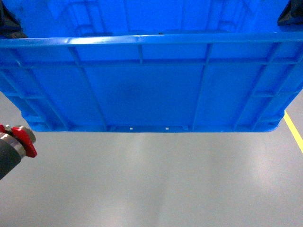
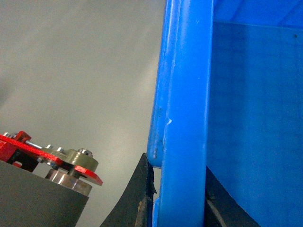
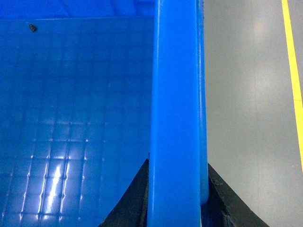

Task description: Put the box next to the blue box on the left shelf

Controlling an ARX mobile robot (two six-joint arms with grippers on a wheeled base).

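Filling the head view, the box (image 1: 151,90) hangs above bare grey floor (image 1: 156,179), and we judge ourselves in the carrying step: each wrist view shows dark fingers (image 2: 142,198) clamped either side of a rim, the left gripper (image 2: 180,203) gripping the box's left wall and the right gripper (image 3: 177,198) its right wall. Neither the shelf nor the other blue box is visible, only a yellow floor line (image 3: 293,85), so next we must find the shelf while holding the box level.
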